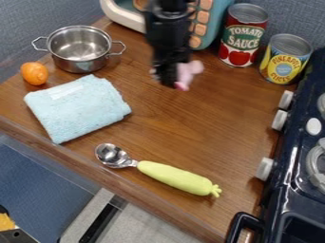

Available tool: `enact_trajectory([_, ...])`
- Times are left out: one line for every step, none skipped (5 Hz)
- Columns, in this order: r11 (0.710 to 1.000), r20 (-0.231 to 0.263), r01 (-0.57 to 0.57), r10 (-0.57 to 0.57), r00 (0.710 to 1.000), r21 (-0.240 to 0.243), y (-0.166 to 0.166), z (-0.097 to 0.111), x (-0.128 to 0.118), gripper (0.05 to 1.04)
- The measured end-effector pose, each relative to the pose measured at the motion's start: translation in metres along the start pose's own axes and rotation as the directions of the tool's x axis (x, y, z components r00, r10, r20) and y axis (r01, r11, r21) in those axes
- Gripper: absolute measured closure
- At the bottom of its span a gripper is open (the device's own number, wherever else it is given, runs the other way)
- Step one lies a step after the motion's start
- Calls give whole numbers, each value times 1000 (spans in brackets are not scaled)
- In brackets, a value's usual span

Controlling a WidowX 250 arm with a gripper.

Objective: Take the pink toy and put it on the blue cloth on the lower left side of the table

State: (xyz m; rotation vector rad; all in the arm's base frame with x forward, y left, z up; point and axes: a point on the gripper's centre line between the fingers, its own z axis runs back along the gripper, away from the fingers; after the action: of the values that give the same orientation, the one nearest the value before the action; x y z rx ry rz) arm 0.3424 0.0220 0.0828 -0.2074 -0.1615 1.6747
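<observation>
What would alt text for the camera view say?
A black two-finger claw holds a small pink toy over a brown wooden table. A folded light-blue cloth lies at left, a silver metal pot beyond it and a green-handled metal spoon nearer.

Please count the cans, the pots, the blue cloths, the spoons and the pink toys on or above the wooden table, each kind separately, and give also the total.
Cans: 2
Pot: 1
Blue cloth: 1
Spoon: 1
Pink toy: 1
Total: 6
</observation>
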Motion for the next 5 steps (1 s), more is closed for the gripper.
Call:
enact_trajectory([994, 40, -101, 100, 994, 27, 31, -4, 25, 617])
enact_trajectory([974, 95, -229, 227, 969, 4, 58, -3, 43, 617])
enact_trajectory([949, 97, -306, 313, 945, -82, 76, 10, 62, 617])
enact_trajectory([941, 101, -328, 336, 936, -85, 82, 12, 71, 617])
enact_trajectory([910, 143, -415, 409, 901, 16, 88, 4, 79, 564])
